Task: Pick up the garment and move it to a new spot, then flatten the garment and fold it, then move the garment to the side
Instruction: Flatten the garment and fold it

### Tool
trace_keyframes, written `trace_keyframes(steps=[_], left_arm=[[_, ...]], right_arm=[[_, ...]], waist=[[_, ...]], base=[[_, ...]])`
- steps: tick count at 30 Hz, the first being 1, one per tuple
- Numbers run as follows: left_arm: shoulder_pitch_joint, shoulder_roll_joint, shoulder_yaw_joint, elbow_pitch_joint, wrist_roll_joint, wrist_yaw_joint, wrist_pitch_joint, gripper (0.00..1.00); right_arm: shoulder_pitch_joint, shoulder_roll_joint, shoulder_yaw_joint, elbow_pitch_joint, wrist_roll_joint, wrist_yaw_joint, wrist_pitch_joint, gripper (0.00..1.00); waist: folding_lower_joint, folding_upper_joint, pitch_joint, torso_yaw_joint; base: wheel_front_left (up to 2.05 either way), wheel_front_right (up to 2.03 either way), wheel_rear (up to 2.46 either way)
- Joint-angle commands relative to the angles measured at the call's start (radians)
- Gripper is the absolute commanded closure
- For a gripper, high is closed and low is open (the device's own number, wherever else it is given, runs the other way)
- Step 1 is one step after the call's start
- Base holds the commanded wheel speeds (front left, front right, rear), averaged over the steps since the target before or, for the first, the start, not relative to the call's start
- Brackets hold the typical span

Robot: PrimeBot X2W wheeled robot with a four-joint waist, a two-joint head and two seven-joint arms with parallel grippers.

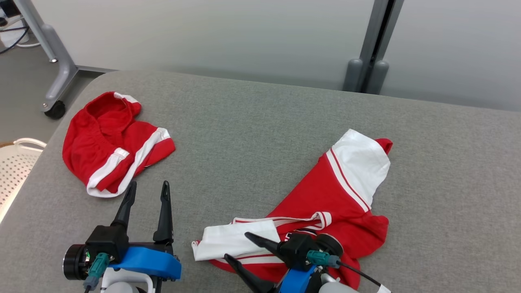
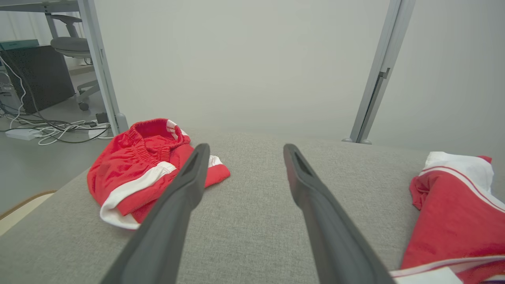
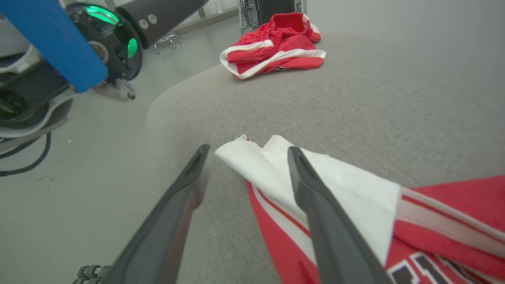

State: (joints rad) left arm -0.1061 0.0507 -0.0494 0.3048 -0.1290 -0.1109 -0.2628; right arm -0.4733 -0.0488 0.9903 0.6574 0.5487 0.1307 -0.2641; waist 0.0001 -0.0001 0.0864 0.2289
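Two open claws over the grey bench [image 1: 252,134]

The right claw [image 1: 236,245] is spread wide, with the white sleeve tip of the red and white shirt [image 1: 325,191] lying loose between its fingers. The rest of the shirt lies beyond it. The left claw [image 1: 148,185] is open and holds nothing. Red shorts [image 1: 110,142] lie just ahead. A white basket [image 1: 16,162] sits off to its left.

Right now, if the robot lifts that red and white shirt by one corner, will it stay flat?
Probably not. The shirt lies crumpled in soft folds on the grey padded surface, so it would likely hang limp. It looks thin and light. Pushing would probably bunch it up, judging by how its white sleeve lies rumpled.
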Motion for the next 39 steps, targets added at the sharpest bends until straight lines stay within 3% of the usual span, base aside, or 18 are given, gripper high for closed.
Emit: trace_keyframes(steps=[1,10,16,24,30,39], left_arm=[[-0.009,0.0,0.004,-0.004,0.007,0.003,-0.003,0.0],[0.015,0.0,0.027,-0.014,0.016,0.001,-0.003,0.0],[0.026,0.0,0.038,-0.017,0.025,-0.004,-0.003,0.0],[0.025,0.0,0.041,-0.014,0.041,-0.012,-0.003,0.0],[0.032,0.0,0.041,-0.008,0.046,-0.013,-0.003,0.0],[0.023,-0.001,0.009,0.003,0.058,-0.018,-0.003,0.0]], right_arm=[[-0.009,-0.003,-0.023,0.0,-0.025,0.0,-0.001,0.0],[0.107,-0.025,-0.332,-0.098,-0.247,0.0,-0.001,0.0],[0.212,-0.047,-0.573,-0.232,-0.331,0.0,-0.001,0.0],[0.35,-0.025,-0.837,-0.372,-0.4,0.0,-0.001,0.0],[0.433,-0.008,-0.904,-0.402,-0.419,0.0,-0.001,0.0],[0.429,-0.001,-0.907,-0.395,-0.41,0.0,-0.001,0.0]], waist=[[-0.0001,0.0001,-0.009,-0.019],[-0.0001,0.0001,-0.024,-0.107],[-0.0001,0.0001,-0.026,-0.151],[-0.0001,0.0001,-0.025,-0.176],[-0.0001,0.0001,-0.033,-0.18],[-0.0001,0.0001,-0.041,-0.197]], base=[[0.0,0.0,0.0],[0.0,0.0,0.0],[0.0,0.0,0.0],[0.0,0.0,0.0],[0.0,0.0,0.0],[0.0,0.0,0.0]])
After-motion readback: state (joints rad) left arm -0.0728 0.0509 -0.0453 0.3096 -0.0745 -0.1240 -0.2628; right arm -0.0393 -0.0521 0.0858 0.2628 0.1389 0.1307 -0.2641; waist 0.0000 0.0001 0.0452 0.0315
